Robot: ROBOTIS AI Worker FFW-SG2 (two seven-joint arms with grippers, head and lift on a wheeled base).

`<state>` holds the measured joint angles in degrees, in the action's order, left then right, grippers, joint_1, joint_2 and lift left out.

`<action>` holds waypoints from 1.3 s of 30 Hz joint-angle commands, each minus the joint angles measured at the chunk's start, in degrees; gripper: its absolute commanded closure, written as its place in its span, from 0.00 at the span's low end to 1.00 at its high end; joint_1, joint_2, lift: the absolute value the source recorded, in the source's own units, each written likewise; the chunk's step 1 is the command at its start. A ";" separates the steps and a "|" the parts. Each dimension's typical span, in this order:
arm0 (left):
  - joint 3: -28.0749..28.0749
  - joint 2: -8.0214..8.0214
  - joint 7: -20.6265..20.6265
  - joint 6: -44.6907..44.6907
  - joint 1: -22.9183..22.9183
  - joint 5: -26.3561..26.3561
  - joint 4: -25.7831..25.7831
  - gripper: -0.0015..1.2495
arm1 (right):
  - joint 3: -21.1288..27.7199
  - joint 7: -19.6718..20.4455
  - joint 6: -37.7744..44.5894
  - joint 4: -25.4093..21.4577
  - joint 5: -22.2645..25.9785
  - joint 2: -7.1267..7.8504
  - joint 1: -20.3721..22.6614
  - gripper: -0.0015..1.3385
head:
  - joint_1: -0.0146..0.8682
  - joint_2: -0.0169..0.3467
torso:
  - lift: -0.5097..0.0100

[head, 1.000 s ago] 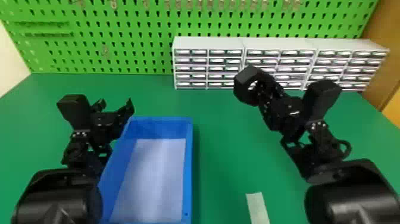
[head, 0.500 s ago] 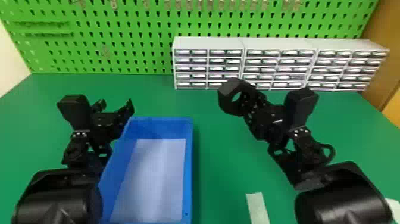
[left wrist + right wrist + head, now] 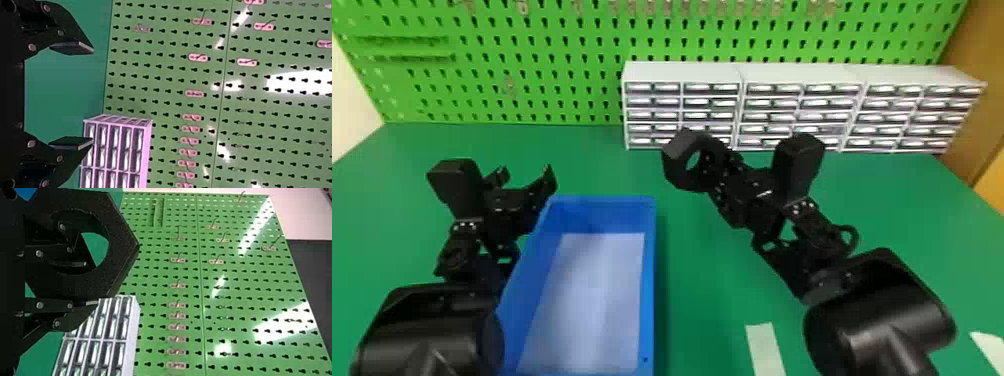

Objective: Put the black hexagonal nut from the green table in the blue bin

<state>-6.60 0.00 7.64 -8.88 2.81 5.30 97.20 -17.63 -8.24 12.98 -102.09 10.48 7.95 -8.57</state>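
In the head view my right gripper (image 3: 724, 175) is shut on the black hexagonal nut (image 3: 673, 162), holding it above the green table (image 3: 712, 305), right of the blue bin's far end. The blue bin (image 3: 648, 285) has a pale bottom. My left gripper (image 3: 526, 176) stands open and holds nothing, beside the bin's far left corner. In the right wrist view, the nut (image 3: 122, 246) has one finger of my right gripper (image 3: 91, 283) through its hole and the other along its outer side. The left wrist view has my left gripper (image 3: 92, 95) with its fingers wide apart.
White drawer units (image 3: 682, 72) line the back of the table before a green pegboard (image 3: 532, 95) with small hooks. A pale strip (image 3: 765, 347) lies near the front, right of the bin, and another pale piece (image 3: 989, 347) at the right front.
My right arm has moved left toward the bin with the nut in its gripper, which first dipped a little toward the front. My left arm has kept still.
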 commanded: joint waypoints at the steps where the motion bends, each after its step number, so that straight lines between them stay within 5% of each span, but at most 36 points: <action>1: -0.08 0.15 0.01 0.00 0.00 0.07 0.00 0.35 | -0.91 -0.02 0.91 0.93 1.21 -0.39 -1.18 0.79 | 0.79 0.19 | 0.79; 18: -0.17 0.15 0.01 0.00 0.00 0.07 0.00 0.35 | -6.01 -3.01 5.92 3.83 3.50 -0.66 -5.66 0.79 | 0.79 0.19 | 0.79; 39: -0.34 0.15 -0.08 0.00 0.09 -0.55 0.00 0.35 | -19.37 -4.50 6.36 10.33 8.51 0.40 -11.64 0.79 | 0.79 0.19 | 0.79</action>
<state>-6.86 0.00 7.56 -8.88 2.89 4.84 97.21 -35.61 -12.71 19.34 -92.31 18.34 8.25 -19.60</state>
